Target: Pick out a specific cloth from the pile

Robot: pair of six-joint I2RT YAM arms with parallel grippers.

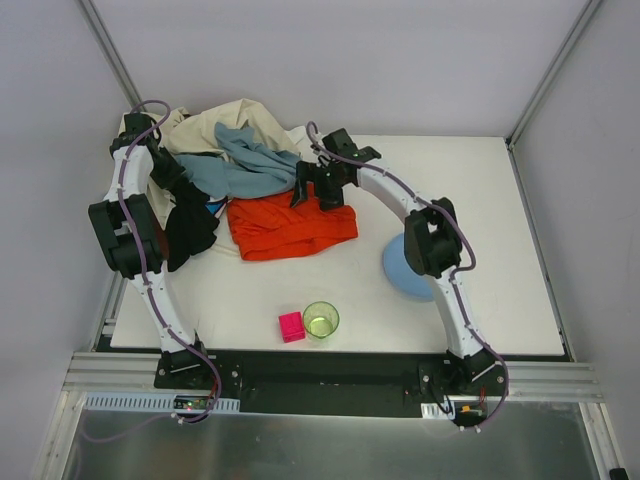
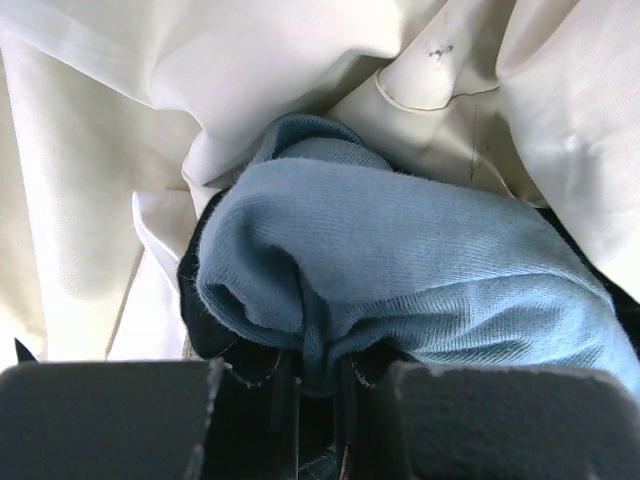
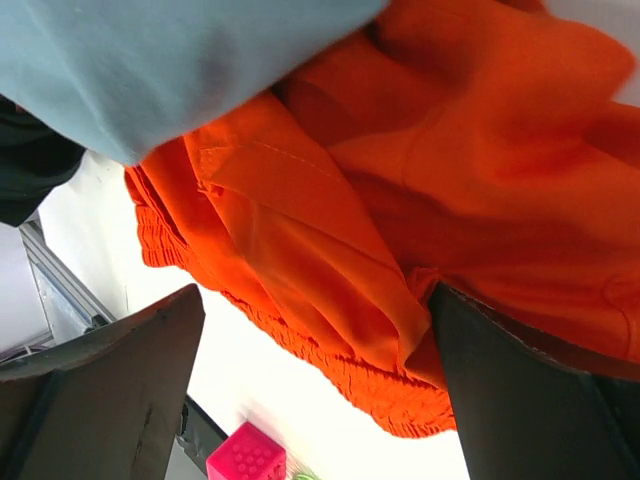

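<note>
Two grippers up at the pile (image 1: pixel 235 130) in the top view. Hanging over the far edge of the orange-red cloth (image 1: pixel 290 230): right gripper (image 1: pixel 315 197), jaws spread, nothing held. Orange-red cloth spread flattish on the table (image 1: pixel 480 200), right under those jaws and reaching toward the bases, far edge tucked under the grey-blue cloth (image 1: pixel 245 165). Buried deeper in the heap, among black cloth (image 1: pixel 190 230) and grey-blue: left gripper (image 1: pixel 175 180). Blue plate (image 1: pixel 400 278), green cup (image 1: pixel 321 320) and pink cube (image 1: pixel 291 327) apart from both sets of jaws.

Left wrist next. Fingers (image 2: pixel 100 420) nearly shut, a bunched fold of soft, finely ribbed grey-blue cloth (image 2: pixel 400 260) plus a frayed edge of black cloth (image 2: pixel 215 350) stuffed between them. Actually clamped, not just resting there. Smooth, creased beige sheet (image 2: pixel 120 200) beyond the fingertips.

Right wrist last. Jaws wide apart, fingers (image 3: pixel 110 380) bare. Thin, slippery-looking orange-red cloth (image 3: pixel 400 180) directly between and beyond them, folded in loose layers, gathered elastic hem (image 3: pixel 300 335) running across the gap. Grey-blue cloth (image 3: pixel 150 70) draped over the far corner, past the fingertips.

Worry list, pure guesswork: closing too far forward and catching the grey-blue overlap along with the orange, then dragging both out. Pinching only the top thin layer and losing it mid-pull. And, clamped on grey-blue, left side tugging that overlap against the right-side pull. Probably safer biting nearer the hem, well short of the overlap.
</note>
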